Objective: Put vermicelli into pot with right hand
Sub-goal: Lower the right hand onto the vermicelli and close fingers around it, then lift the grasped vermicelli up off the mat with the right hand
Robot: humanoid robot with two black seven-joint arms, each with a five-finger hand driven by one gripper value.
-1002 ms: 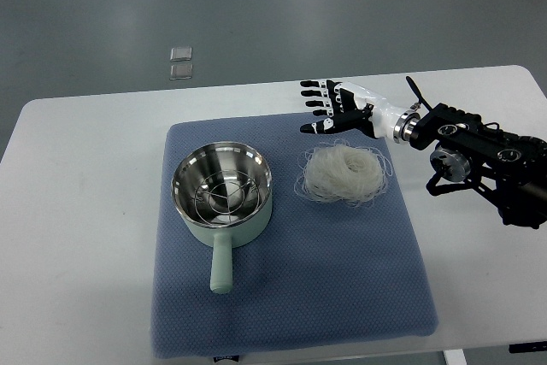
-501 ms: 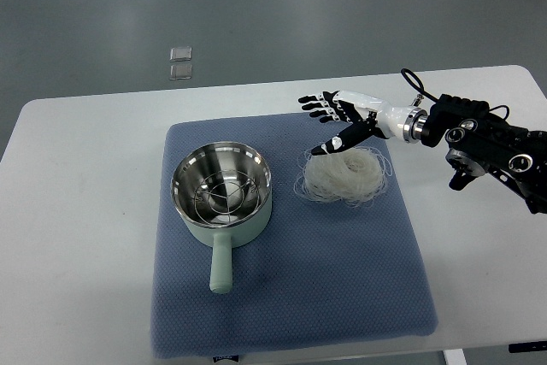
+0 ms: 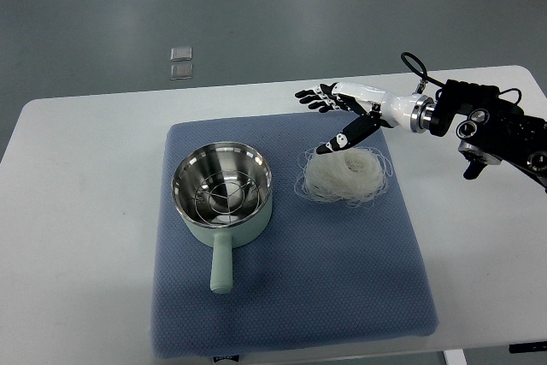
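Observation:
A nest of pale vermicelli (image 3: 344,174) lies on the blue mat (image 3: 291,297), right of a light green pot (image 3: 223,194) with a steel inside, a wire rack in it and its handle pointing toward me. My right hand (image 3: 329,117) hovers just above the far edge of the vermicelli, palm turned, fingers spread and the thumb (image 3: 342,138) pointing down at the noodles. It holds nothing. The left arm is out of view.
The mat lies on a white table (image 3: 85,211). Two small clear squares (image 3: 180,62) lie on the grey floor beyond the table's far edge. The right forearm (image 3: 487,126) stretches over the table's right side.
My right hand has rotated from palm-down to thumb-down and tilted over the far edge of the vermicelli. The forearm has shifted slightly toward the far right. The vermicelli and pot have not moved.

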